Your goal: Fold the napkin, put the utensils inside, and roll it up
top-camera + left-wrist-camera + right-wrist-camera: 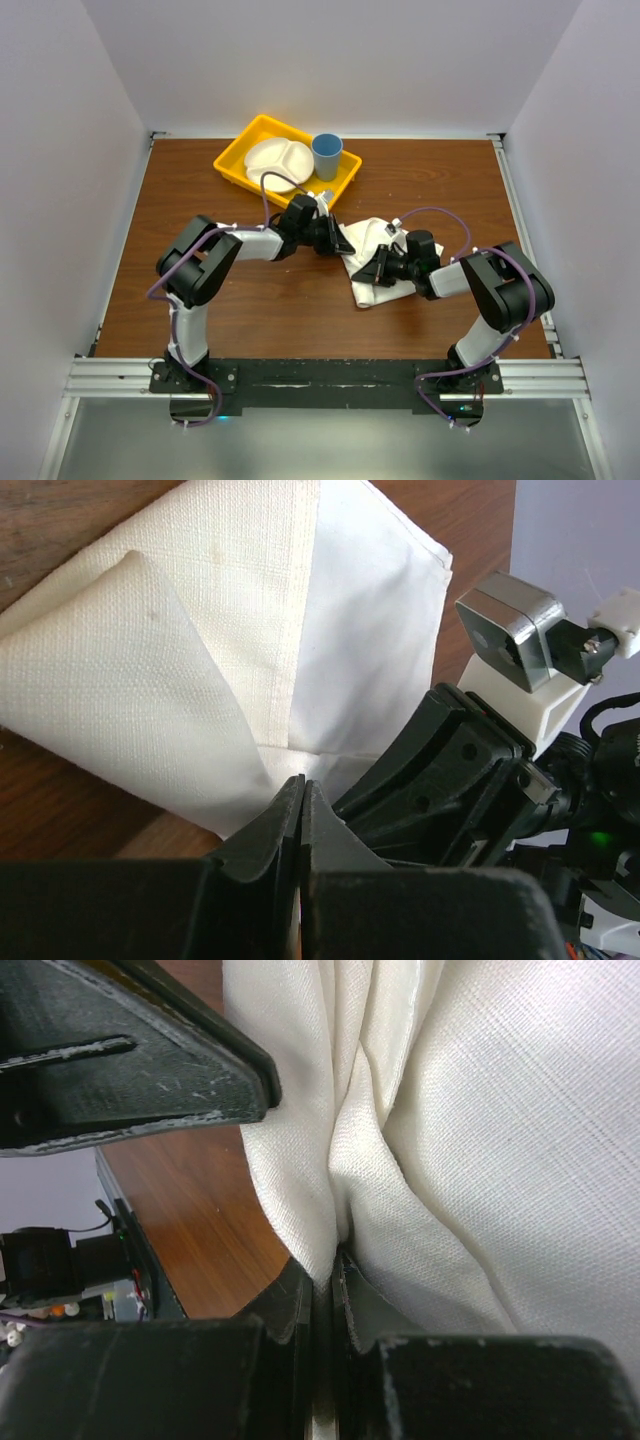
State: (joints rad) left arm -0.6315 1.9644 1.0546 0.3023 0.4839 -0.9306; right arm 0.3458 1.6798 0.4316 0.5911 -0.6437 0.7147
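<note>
Seen from above, a brown wooden table [280, 310] with two black-and-white robot arms reaching inward from the near edge.

On the left, the left arm bends across toward the centre. Behind it, at the back of the table, sits a yellow tray [232, 160] holding a white divided plate [275, 160] and a blue cup [327, 155], close to the work.

The left gripper [343, 243] is at the napkin's left side. Its wrist view shows the jaws pressed together with no gap, their tips meeting right where a folded edge of cloth ends, so it appears to hold nothing.

In the centre lies the napkin [372, 238], a white woven cloth, bunched and partly doubled over on the bare wood, one flap turned across another.

On the right, the right gripper [375, 270] is at the napkin's near left side, close to the left one. Its jaws are clamped tight on a pleat of cloth, probably to anchor that side while the other hand works.

The knife cannot be made out in any view. Folding looks under way; nothing is rolled yet.
</note>
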